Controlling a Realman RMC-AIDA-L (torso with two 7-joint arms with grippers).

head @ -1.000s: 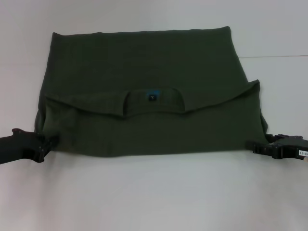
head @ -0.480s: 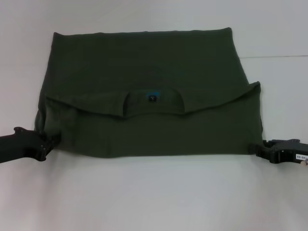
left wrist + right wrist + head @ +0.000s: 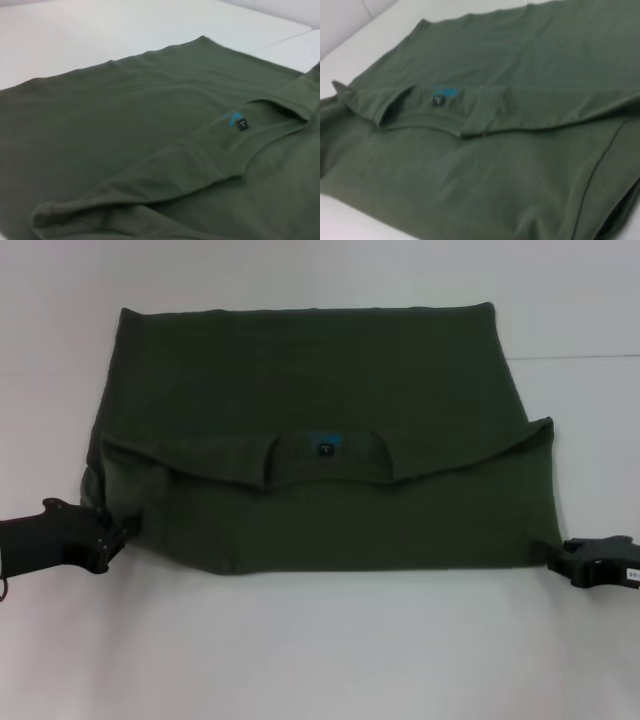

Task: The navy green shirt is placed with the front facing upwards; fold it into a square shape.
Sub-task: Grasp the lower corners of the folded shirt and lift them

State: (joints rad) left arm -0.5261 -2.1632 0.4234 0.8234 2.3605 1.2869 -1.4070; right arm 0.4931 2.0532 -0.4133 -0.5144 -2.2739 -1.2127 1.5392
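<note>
The navy green shirt (image 3: 320, 390) lies flat on the white table, its upper part folded toward me so the ribbed collar and small label (image 3: 325, 448) sit mid-cloth. A small blue print shows by the label. My left gripper (image 3: 112, 538) is at the near left corner, shut on the cloth edge. At the near right corner my right gripper (image 3: 548, 554) is closing on the fabric. The left wrist view looks low across the shirt (image 3: 125, 125) to its label (image 3: 241, 124). In the right wrist view the shirt (image 3: 520, 165) and its collar label (image 3: 438, 100) show, without fingers.
Bare white table (image 3: 320, 660) stretches from the shirt's near edge to me and around its sides. A thin seam line (image 3: 580, 357) crosses the table at the far right.
Both grippers have moved to the right, the right one also slightly toward me. The shirt has slid the same way with them, and its near edge now lies lower in the head view.
</note>
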